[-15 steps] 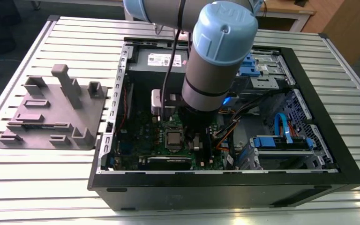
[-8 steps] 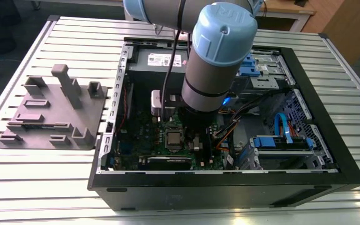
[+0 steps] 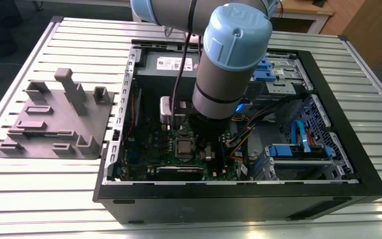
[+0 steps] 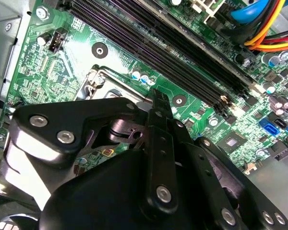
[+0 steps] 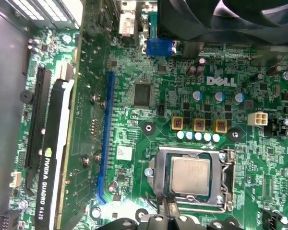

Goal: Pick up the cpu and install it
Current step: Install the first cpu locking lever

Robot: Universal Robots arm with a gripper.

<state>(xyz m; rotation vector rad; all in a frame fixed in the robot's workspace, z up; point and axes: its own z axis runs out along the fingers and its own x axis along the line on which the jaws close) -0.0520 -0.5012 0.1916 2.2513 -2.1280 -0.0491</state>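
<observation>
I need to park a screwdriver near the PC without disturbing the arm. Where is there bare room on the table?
The slatted table is bare along the exterior view's left edge, past the grey plastic fixture, and in front of the computer case. Another strip lies right of the case. Inside the case it is crowded: the arm hangs over the motherboard.

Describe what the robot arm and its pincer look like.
The arm is a grey tube with pale blue round joint caps and a black cable along it. The pincer is black, built of rounded link plates held by silver screws, ending in a narrow black finger.

White lettering on motherboard (image 5: 129, 122), graphics card (image 5: 50, 177)
</observation>
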